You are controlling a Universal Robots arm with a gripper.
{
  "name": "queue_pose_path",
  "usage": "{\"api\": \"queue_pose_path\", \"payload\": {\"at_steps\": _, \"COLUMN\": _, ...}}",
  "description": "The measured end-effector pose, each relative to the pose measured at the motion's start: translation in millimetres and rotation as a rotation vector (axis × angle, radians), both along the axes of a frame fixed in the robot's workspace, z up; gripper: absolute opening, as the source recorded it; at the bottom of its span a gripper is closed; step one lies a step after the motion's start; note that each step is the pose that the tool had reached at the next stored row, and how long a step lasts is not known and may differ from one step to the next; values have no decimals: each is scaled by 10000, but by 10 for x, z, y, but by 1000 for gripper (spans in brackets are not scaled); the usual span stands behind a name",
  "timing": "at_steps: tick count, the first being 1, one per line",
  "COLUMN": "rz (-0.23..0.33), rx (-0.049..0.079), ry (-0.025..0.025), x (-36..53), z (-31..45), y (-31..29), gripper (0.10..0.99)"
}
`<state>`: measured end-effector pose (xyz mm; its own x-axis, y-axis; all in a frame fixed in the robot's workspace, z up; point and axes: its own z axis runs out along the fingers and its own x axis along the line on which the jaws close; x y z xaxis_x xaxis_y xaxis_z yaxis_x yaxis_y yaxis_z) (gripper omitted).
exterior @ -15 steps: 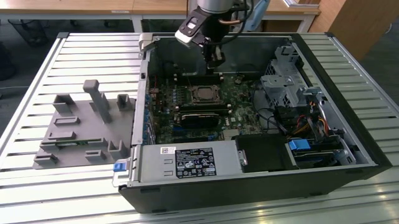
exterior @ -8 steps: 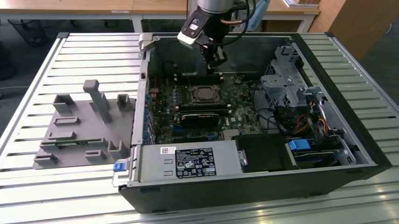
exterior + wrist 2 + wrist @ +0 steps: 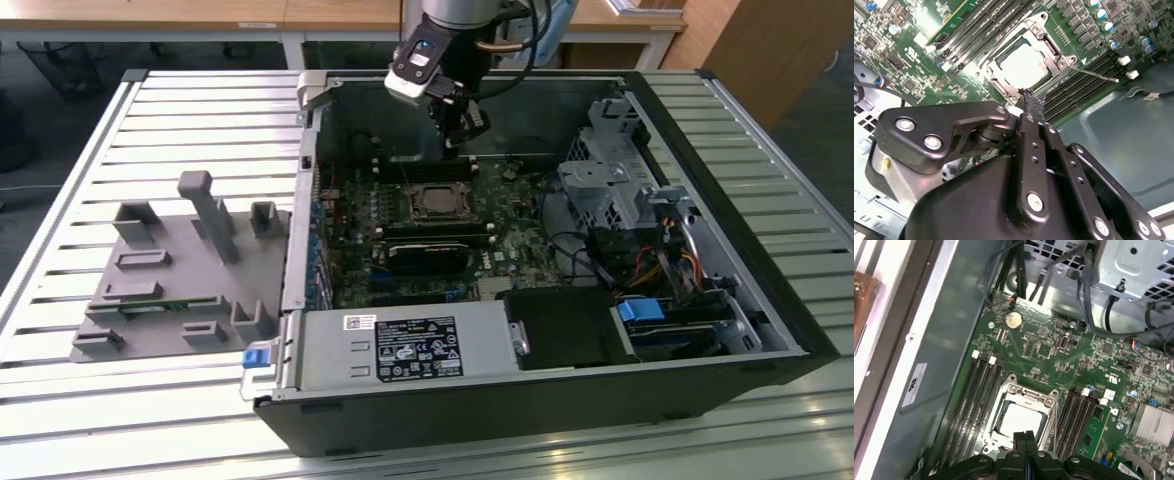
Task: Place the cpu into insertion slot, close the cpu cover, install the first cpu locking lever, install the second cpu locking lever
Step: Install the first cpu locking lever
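The cpu, a pale silver square, lies in the insertion slot on the green board inside the open case. The cpu cover, a silvery frame, lies flat around it, with the chip showing through its window. A thin metal locking lever sticks out from one corner of the socket over the memory slots. My gripper hangs above the board just beyond the socket's far side. Its black fingers are pressed together with nothing between them, and the tips hover close by the frame's edge.
Black memory slots flank the socket on both sides. Case walls enclose the board, with a drive cage and cables at the exterior view's right and a power supply in front. A grey fixture stands on the slatted table.
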<state>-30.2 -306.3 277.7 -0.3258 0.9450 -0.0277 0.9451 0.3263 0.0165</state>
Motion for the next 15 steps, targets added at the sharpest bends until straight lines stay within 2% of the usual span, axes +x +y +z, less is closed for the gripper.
{"api": "queue_pose_path", "payload": {"at_steps": 15, "rz": 1453, "rx": 0, "ry": 0, "x": 0, "z": 0, "y": 0, "gripper": 106}}
